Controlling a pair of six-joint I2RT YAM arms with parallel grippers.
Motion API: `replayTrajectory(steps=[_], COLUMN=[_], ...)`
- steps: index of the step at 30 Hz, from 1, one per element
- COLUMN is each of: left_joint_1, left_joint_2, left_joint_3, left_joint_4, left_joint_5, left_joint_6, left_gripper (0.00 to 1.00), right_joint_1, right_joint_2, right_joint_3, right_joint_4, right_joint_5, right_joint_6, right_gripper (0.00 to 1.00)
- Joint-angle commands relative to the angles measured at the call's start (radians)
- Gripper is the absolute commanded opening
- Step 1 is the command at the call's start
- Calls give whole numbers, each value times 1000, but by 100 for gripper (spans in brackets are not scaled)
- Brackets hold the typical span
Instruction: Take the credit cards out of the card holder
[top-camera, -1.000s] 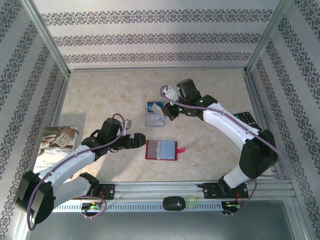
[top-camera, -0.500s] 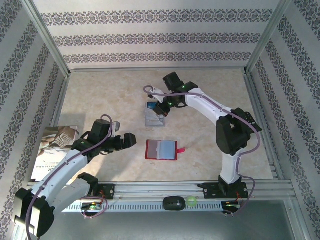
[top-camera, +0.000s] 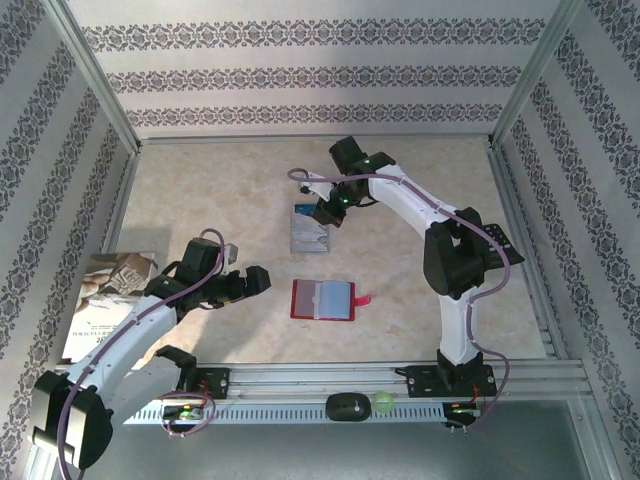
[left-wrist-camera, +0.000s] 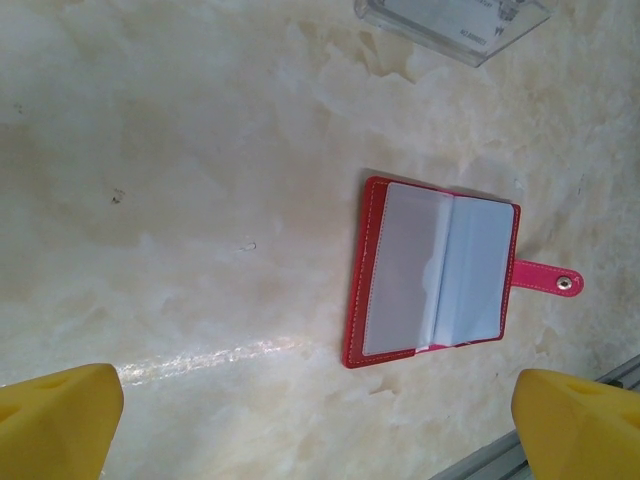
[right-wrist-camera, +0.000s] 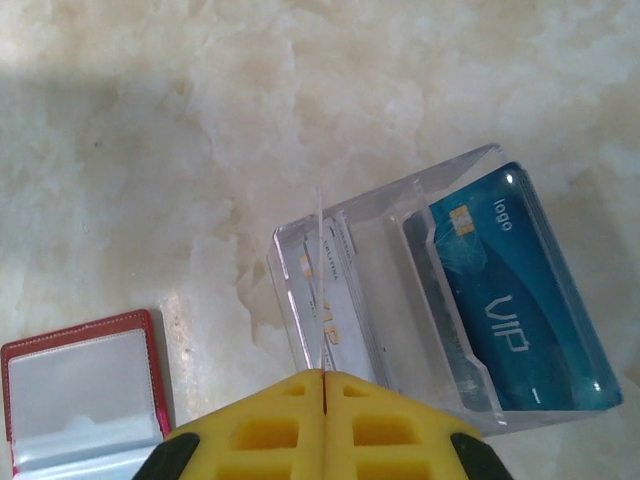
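Top view: one red leather-like folding card holder lies open on the pale marbled worktop. It is to the right of the left hand and below one clear plastic stand, where the right hand sits.

Left wrist view: the left hand gapes wide, and the card holder's clear sleeves look empty.

Right wrist view: the right hand is pinched on one silver-grey plastic card, which stands edge-on in the stand. One blue plastic VIP card fills another slot. With the silver-grey VIP card lying in the stand, that makes at least three cards.
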Motion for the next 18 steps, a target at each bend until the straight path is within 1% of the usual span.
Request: replayTrajectory(steps=[1,6,18], left_joint_1=[21,29,45], left_joint_2=[13,36,83], left_joint_3=[16,13,18], left_joint_4=[-32,-22,-14], left_joint_5=[5,13,14], left_joint_6=[8,7,21], left_gripper=[100,100,100], right_joint_1=[-5,-5,-2], right_joint_2=[25,50,129], right_joint_3=[41,62,139], right_joint_4=[-74,-86,-115], right_joint_5=[-12,-16,19], right_joint_6=[-70,-95,-132], right_gripper=[0,0,0])
